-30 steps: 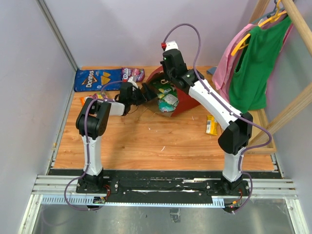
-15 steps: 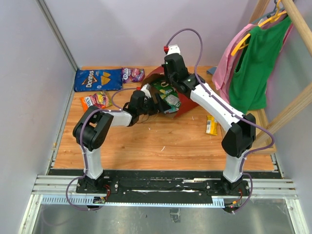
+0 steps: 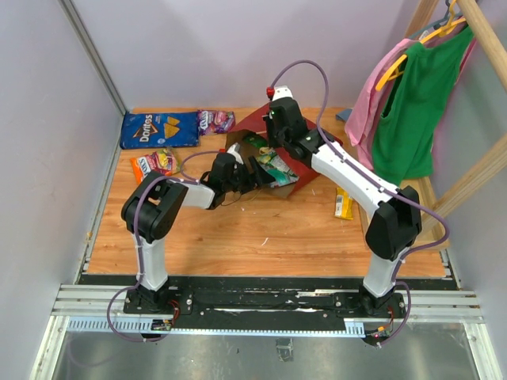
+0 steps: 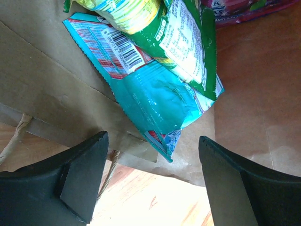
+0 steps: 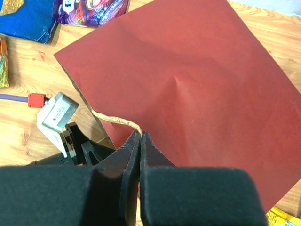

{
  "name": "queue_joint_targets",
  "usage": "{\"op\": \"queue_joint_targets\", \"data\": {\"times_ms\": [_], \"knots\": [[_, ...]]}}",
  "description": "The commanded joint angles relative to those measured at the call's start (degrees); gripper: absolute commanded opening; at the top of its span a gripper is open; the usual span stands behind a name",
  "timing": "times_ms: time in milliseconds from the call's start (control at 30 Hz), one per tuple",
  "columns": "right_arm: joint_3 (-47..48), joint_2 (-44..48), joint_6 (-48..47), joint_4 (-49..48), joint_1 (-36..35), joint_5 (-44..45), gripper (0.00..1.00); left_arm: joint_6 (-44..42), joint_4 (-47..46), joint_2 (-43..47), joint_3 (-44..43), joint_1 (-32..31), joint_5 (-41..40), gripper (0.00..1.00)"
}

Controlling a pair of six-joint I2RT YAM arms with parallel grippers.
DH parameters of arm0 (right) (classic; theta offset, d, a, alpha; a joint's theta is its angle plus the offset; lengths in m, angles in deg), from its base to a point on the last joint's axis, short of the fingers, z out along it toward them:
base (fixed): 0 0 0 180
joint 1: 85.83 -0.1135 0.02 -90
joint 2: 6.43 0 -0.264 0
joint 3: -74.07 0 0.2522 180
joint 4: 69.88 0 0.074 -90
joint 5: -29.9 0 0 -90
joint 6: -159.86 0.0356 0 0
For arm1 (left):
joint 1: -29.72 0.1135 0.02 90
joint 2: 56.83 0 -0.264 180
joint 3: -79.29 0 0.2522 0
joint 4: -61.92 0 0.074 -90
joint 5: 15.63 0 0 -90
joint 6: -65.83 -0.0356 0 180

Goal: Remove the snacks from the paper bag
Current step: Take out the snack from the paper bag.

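The snacks (image 3: 273,165) are lying inside the paper bag (image 3: 310,168), which is sitting tipped on the table (image 3: 261,229) with its brown mouth facing the left claw (image 4: 151,141). That claw is standing wide open right at the mouth. The corner of a teal packet (image 4: 160,99) is lying between its fingers, apart from both. Farther ahead a green packet (image 4: 188,37) is resting on the teal one, and a purple candy bag (image 4: 244,7) is showing ahead to the right, deeper in. A second ago this claw was already at the mouth; it has since shifted along the opening. The right claw (image 5: 140,136) is pinching shut on the paper bag at its rim, with the twisted handle (image 5: 117,121) running in between its fingers and the red side spreading out ahead of it. More of the brown inside is showing now than a second ago. Behind the left claw, a blue chip bag (image 3: 158,129), a second purple candy bag (image 3: 215,120) and an orange packet (image 3: 158,162) are lying where they were. A yellow bar (image 3: 344,203) is lying past the paper bag, and green and pink clothes (image 3: 408,103) are hanging beyond that.
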Motion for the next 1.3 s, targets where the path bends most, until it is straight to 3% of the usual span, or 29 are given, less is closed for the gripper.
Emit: {"op": "queue_joint_targets", "data": {"times_ms": [0,733,933,1000,1067,1267], "knots": [[-1.7,3.2,1.8,-0.4,-0.4,-1.1,0.01,1.5,-3.2,-1.6,-0.2,-0.5,-0.8,0.82],[-5.0,6.0,3.5,-0.7,-2.7,-2.8,0.01,4.8,-5.3,-9.0,-8.0,-1.9,-2.0,0.68],[-5.9,7.6,2.3,-0.5,-2.6,-2.0,0.01,0.1,-2.5,-9.6,-11.4,-1.4,-1.8,0.45],[-6.2,8.2,2.0,-0.4,-2.6,-1.6,0.01,-1.1,-2.5,-8.9,-11.1,-0.7,-0.7,0.31],[-6.9,9.0,1.7,-0.5,-2.7,-1.2,0.01,-1.4,-2.5,-7.4,-9.8,0.4,-0.4,0.03],[-8.7,10.7,1.2,-1.1,-2.6,-0.3,0.01,-7.2,-1.7,0.5,-4.5,3.4,-0.5,0.01]]}}
